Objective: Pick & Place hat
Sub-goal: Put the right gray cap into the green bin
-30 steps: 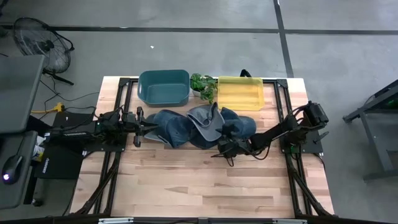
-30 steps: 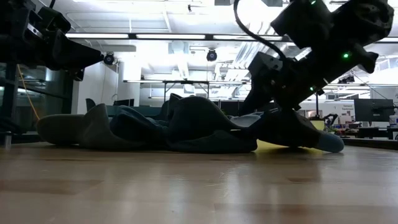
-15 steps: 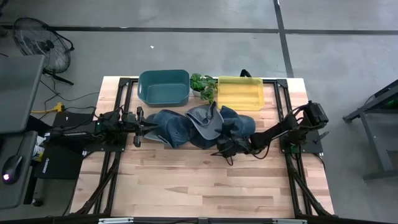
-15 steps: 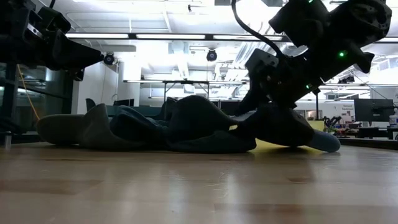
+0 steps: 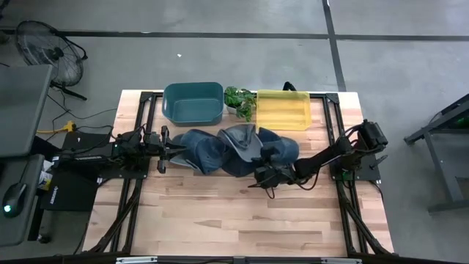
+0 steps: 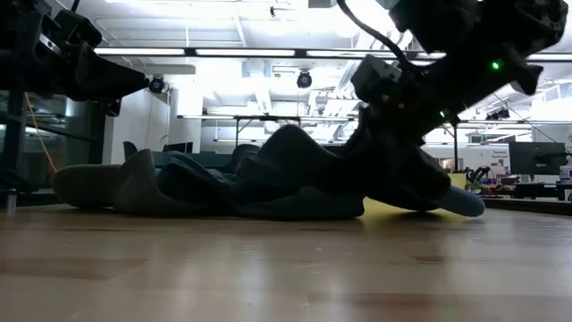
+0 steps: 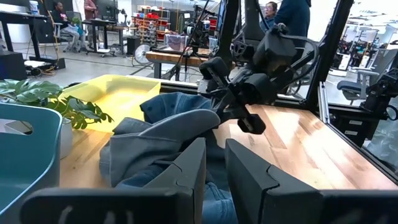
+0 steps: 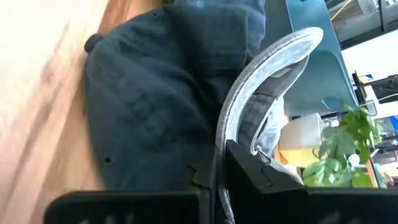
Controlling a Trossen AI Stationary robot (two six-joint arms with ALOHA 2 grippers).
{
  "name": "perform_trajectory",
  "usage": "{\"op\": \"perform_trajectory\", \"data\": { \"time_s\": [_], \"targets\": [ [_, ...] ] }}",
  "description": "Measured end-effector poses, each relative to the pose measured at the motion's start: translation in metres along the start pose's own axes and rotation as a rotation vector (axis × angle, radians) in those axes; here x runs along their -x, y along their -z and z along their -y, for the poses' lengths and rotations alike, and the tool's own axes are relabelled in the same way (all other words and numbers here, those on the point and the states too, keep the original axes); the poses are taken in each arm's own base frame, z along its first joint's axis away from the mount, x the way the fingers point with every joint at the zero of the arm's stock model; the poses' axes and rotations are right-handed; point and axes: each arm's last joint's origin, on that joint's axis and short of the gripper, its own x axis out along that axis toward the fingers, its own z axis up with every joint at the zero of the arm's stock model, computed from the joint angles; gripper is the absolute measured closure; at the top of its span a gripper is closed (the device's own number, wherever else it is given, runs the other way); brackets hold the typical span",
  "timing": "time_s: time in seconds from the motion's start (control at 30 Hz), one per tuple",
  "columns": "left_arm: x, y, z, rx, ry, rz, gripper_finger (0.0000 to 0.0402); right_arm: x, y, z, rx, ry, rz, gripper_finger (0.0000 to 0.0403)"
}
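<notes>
Right hand (image 5: 262,176) clamped on hat (image 5: 242,150) brim in pile; left hand (image 5: 167,148) slightly parted beside pile.

Blue hats (image 5: 234,149) in front of two bins

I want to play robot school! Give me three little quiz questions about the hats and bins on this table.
1. True or false: the yellow bin already has a hat in it.
2. Which pincer is at the hat pile? A) left pincer B) right pincer C) neither
3. Fill in: between the teal bin and the yellow bin stands a small green ____.

Key
1. False; both bins look empty from above.
2. B; the right pincer is down at the pile's near edge, and its wrist view shows a hat's brim between its fingers. The left pincer waits at the pile's left end, fingers slightly apart.
3. Plant.
</notes>
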Motion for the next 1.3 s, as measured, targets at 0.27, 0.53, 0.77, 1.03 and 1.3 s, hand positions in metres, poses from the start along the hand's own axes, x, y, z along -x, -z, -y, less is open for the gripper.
{"op": "perform_trajectory", "data": {
  "time_s": [0.27, 0.53, 0.77, 1.03, 1.3],
  "targets": [
    [0.000, 0.000, 0.000, 0.000, 0.000, 0.000, 0.0341, -0.001, -0.028, 0.012, -0.009, -0.005, 0.011, 0.0391],
    [0.000, 0.000, 0.000, 0.000, 0.000, 0.000, 0.0341, -0.001, -0.039, 0.019, 0.018, 0.021, -0.034, 0.0397],
    [0.000, 0.000, 0.000, 0.000, 0.000, 0.000, 0.0341, 0.001, -0.040, 0.022, 0.090, 0.039, -0.112, 0.0398],
    [0.000, 0.000, 0.000, 0.000, 0.000, 0.000, 0.0341, 0.011, -0.055, 0.034, 0.206, 0.033, -0.090, 0.0398],
    [0.000, 0.000, 0.000, 0.000, 0.000, 0.000, 0.0341, 0.028, -0.074, 0.052, 0.280, 0.062, -0.050, 0.0399]
  ]
}}
